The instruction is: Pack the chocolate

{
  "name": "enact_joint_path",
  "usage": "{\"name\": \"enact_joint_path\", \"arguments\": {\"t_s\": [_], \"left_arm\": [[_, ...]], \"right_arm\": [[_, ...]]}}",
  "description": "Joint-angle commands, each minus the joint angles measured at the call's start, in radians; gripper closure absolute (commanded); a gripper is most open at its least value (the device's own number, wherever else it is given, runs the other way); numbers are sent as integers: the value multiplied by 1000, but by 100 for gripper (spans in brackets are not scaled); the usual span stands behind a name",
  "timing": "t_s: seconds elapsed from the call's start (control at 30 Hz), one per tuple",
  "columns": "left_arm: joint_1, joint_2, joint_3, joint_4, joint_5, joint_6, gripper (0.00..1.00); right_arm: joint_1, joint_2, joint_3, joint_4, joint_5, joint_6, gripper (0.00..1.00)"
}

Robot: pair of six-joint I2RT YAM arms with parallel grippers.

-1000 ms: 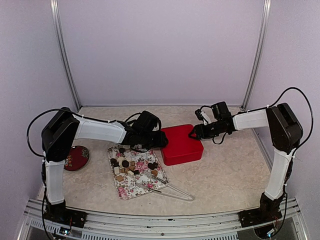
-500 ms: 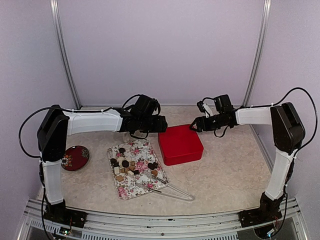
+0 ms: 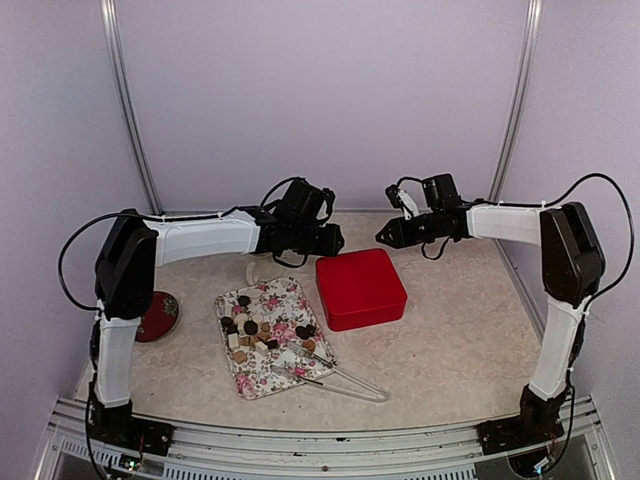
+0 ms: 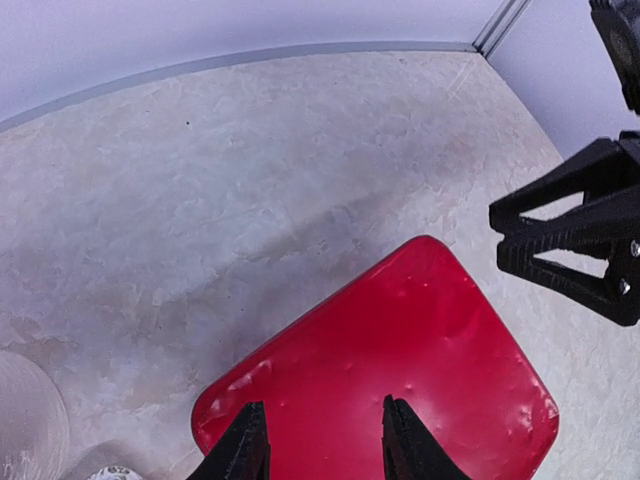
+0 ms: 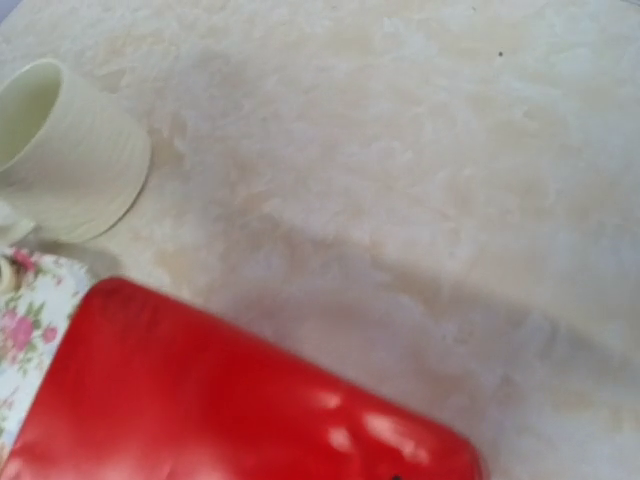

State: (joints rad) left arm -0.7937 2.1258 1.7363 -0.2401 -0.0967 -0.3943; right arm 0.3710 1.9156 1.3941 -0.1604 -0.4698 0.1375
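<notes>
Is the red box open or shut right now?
Shut: the red box shows one unbroken glossy red top in every view, no interior visible.

Dark brown, tan and cream bite-size chocolates, loosely clustered on the floral tray

Red box; floral tray (pink roses); choc brown/tan.
</notes>
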Motion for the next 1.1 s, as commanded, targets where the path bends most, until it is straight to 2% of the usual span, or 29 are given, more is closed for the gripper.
{"name": "enact_joint_path", "arguments": {"t_s": [0.0, 0.23, 0.67, 0.83, 0.97, 1.07], "left_arm": [[0, 75, 42, -40, 41, 23, 64], [25, 168, 64, -110, 40, 20, 71], [41, 205, 68, -158, 48, 23, 74], [42, 184, 64, -147, 39, 23, 66], [33, 110, 44, -88, 21, 73, 48], [14, 48, 38, -67, 1, 97, 40]], "right_arm": [[8, 110, 51, -47, 17, -21, 71], [8, 219, 36, -58, 43, -39, 77], [-22, 253, -38, -41, 54, -30, 78], [-24, 203, -60, -49, 44, -29, 76], [-26, 115, -130, -39, 47, -12, 75], [-33, 66, -170, -45, 39, -4, 75]]}}
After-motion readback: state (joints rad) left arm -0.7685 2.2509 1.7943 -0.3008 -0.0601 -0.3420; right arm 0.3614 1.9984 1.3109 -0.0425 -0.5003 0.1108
